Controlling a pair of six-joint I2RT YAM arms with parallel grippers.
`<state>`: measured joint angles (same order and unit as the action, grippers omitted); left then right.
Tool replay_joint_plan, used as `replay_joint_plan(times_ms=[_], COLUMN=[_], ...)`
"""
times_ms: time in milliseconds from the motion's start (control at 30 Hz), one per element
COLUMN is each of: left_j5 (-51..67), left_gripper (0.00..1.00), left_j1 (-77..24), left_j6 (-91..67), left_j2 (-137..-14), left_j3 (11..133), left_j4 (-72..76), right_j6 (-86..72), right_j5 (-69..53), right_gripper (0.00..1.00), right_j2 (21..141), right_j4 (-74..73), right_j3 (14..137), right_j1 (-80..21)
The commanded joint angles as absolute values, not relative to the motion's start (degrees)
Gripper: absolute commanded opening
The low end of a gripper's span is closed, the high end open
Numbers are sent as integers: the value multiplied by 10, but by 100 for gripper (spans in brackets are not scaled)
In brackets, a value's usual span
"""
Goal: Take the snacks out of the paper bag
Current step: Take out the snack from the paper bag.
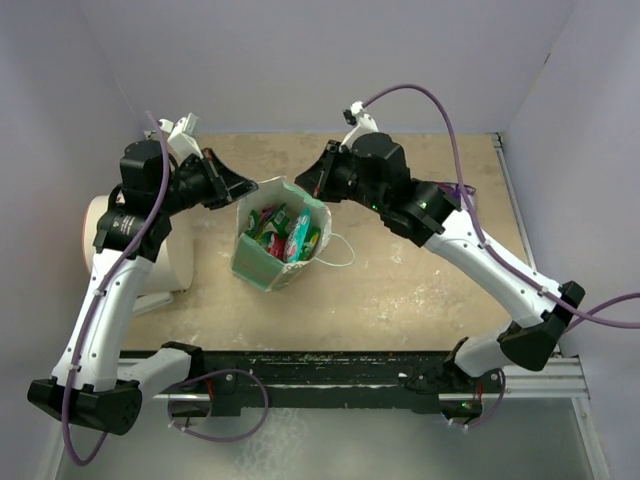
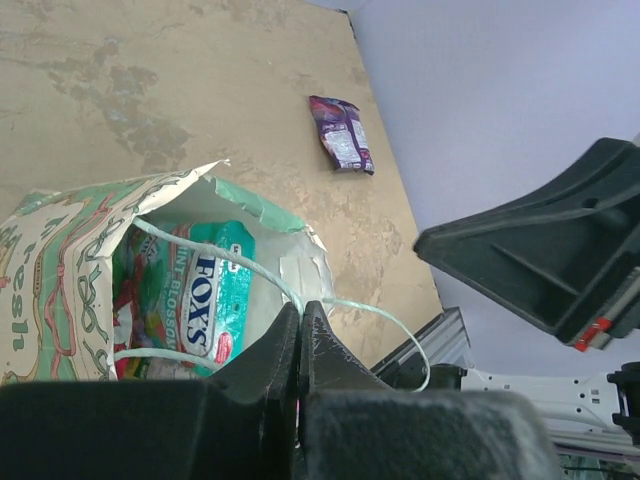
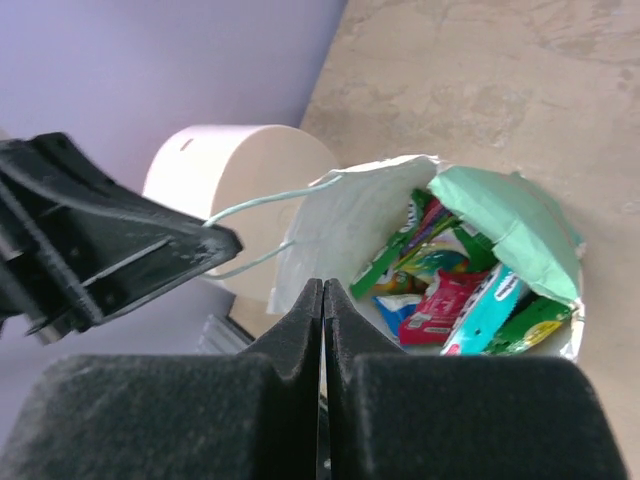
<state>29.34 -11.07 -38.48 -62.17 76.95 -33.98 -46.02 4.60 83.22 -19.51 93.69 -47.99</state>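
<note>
A mint-green paper bag (image 1: 255, 262) stands open on the counter (image 1: 400, 290), between two robot arms that reach in from either side. It is packed with snacks (image 1: 285, 232), among them a teal FOX'S packet (image 2: 215, 300). The left fingers (image 2: 270, 355) are closed on one white string handle (image 3: 262, 205) and hold the loop out from the bag's rim. The right fingers (image 3: 295, 320) are pressed together above the opposite rim, with nothing seen between them. A single purple packet (image 2: 342, 133) lies flat on the counter beyond the bag, and a white cylinder (image 3: 235, 165) stands just beside the bag on the left arm's side.
</note>
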Motion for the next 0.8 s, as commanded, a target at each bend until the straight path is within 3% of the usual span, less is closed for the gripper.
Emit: replay_joint_plan(times_ms=[0, 100, 300, 433, 767], left_j5=[312, 324, 330, 333, 352], left_gripper=[0, 0, 0, 0, 0], left_j1=[-114, -114, -114, -114, -114], left_j6=[-415, -428, -429, -427, -422], left_j2=[-628, -631, -627, -624, -621], left_j3=[792, 788, 778, 777, 779], left_j4=[-296, -289, -287, -288, -300], right_j6=[-435, -455, -485, -508, -607], right_j5=[106, 113, 98, 105, 160], right_gripper=[1, 19, 39, 60, 61], right_j2=[881, 896, 918, 931, 991], right_j4=[-266, -283, -303, -300, -352], right_j3=[958, 942, 922, 911, 940], right_j1=[-480, -481, -483, -489, -501])
